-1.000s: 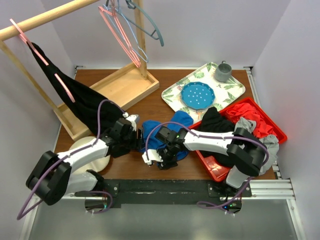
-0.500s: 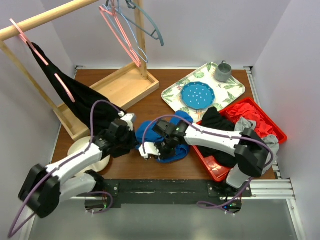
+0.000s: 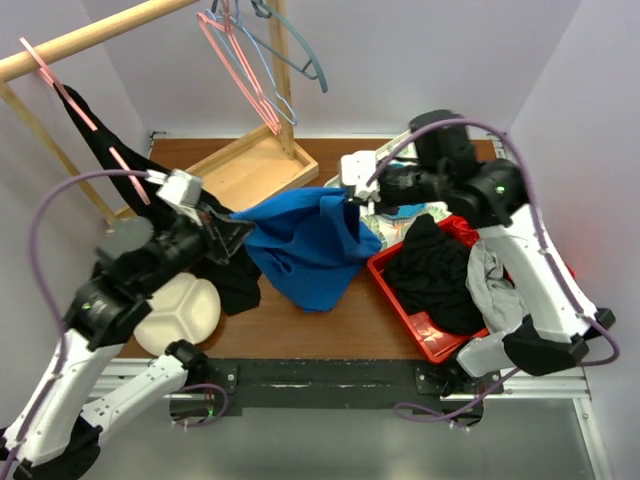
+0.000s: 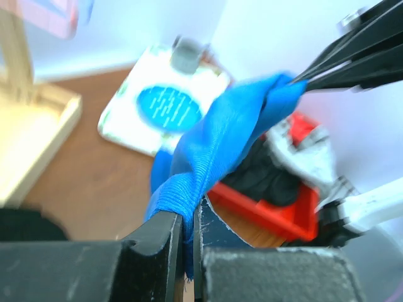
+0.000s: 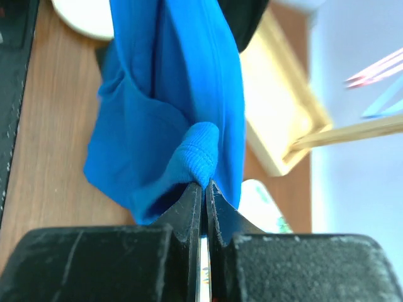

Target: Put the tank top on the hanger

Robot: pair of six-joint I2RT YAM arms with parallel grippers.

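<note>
tank top (image 3: 300,250): royal-blue; bunched; sagging | left tool (image 3: 238,232); right tool (image 3: 352,196): both clamped on it

I'm working in a robotics lab cell, not a home. Plain pale-lilac wall panels (image 3: 420,50) box in a brown wooden tabletop (image 3: 300,335). My arms bolt to a black metal base rail (image 3: 330,372). A light wooden clothes rack (image 3: 90,35) stands as a staged prop.

Brown wooden worktop (image 3: 300,335) has a red bin (image 3: 400,308) on the right, leafy tray (image 4: 119,123) behind it, cream divided plate (image 3: 185,310) front-left, wooden rack base (image 3: 250,165) back-left.
</note>
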